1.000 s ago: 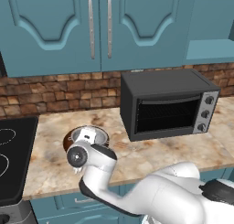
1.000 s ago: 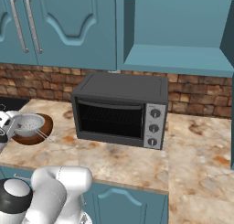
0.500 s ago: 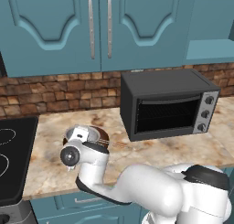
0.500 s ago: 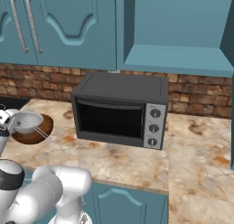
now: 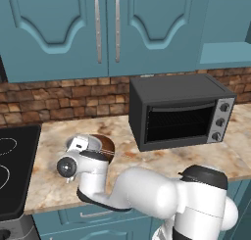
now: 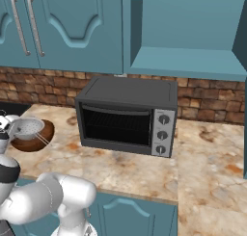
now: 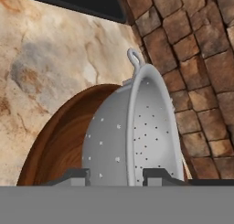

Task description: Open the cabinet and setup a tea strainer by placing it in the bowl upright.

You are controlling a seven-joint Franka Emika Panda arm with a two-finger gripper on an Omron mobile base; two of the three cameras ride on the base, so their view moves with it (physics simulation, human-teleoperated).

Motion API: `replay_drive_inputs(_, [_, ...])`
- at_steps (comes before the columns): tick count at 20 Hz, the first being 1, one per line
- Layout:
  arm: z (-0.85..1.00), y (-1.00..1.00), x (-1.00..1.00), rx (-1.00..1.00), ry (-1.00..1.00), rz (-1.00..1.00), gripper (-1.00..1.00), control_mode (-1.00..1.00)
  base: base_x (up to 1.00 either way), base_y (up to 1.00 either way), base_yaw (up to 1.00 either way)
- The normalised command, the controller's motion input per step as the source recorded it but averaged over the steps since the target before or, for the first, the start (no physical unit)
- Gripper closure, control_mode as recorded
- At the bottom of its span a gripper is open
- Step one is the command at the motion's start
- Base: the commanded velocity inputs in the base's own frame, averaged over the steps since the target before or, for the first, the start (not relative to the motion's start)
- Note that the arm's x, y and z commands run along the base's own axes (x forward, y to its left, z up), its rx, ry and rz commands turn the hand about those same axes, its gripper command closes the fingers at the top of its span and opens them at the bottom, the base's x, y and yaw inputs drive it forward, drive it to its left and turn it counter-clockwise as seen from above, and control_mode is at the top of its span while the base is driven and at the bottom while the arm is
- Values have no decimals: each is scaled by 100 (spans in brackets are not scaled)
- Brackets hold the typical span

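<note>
Silvery perforated metal tea strainer [image 7: 132,136] sitting in the dark reddish-brown wooden bowl [image 7: 59,141] near the table's [image 6: 125,165] left end, pincer [image 7: 114,175] clamped on its rim. Shifted slightly leftward since before.

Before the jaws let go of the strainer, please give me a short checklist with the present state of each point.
1. Tea strainer between the two jaws: ok, one tip on each side of its rim in the hand view.
2. Strainer over the bowl: ok, both base views show it at the bowl.
3. Strainer seated on the bowl's floor: cannot tell.
4. Strainer upright: cannot tell; that camera rolls with the hand.
5. Bowl flat on the counter: ok.
6. Toaster oven apart from the bowl: ok.
</note>
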Motion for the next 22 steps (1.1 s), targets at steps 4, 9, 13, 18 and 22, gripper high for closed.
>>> replay_drive_inputs(4, [0,4,0,0,4,-1,-100,-100,0,0,0])
replay_drive_inputs(9, [0,0,0,0,2,0,-100,-100,0,0,0])
replay_drive_inputs(13, [0,0,0,0,1,0,-100,-100,0,0,0])
replay_drive_inputs(18, [7,0,0,-1,5,-1,-100,-100,0,0,0])
replay_drive_inputs(22, [33,0,0,0,12,-4,-100,-100,0,0,0])
